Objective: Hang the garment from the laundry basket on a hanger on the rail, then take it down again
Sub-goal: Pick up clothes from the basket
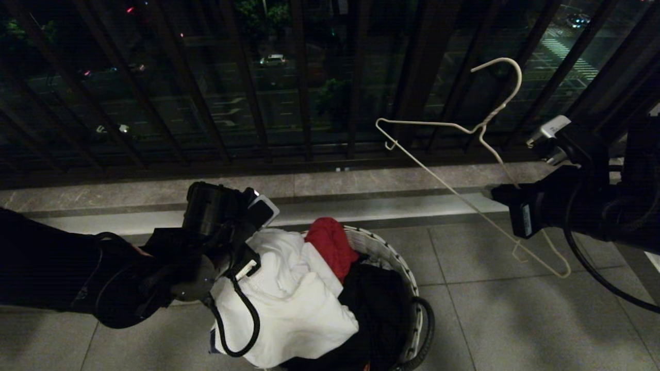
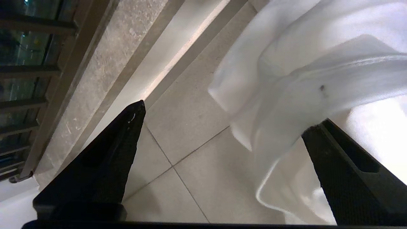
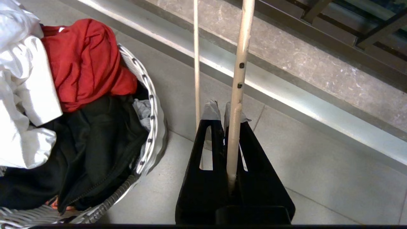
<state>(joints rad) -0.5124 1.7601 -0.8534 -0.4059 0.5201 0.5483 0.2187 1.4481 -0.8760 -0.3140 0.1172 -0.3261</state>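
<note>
The white garment point(image 1: 289, 304) lies heaped on top of the laundry basket point(image 1: 410, 278), spilling over its near left side. My left gripper point(image 2: 229, 113) hovers open at that overhanging edge. A fold of the garment point(image 2: 318, 63) hangs beside one finger point(image 2: 337, 159), and nothing is clamped. My right gripper point(image 3: 221, 109) is shut on the thin white wire hanger point(image 3: 241, 47). It holds the hanger point(image 1: 464, 129) tilted in the air to the right of the basket, hook uppermost. The rail is out of view.
A red cloth point(image 1: 330, 245) and a black garment point(image 1: 376, 304) also fill the basket. The dark balcony railing point(image 1: 304, 103) runs across the back above a stone ledge point(image 1: 361, 180). Grey floor tiles point(image 1: 515, 319) lie to the right of the basket.
</note>
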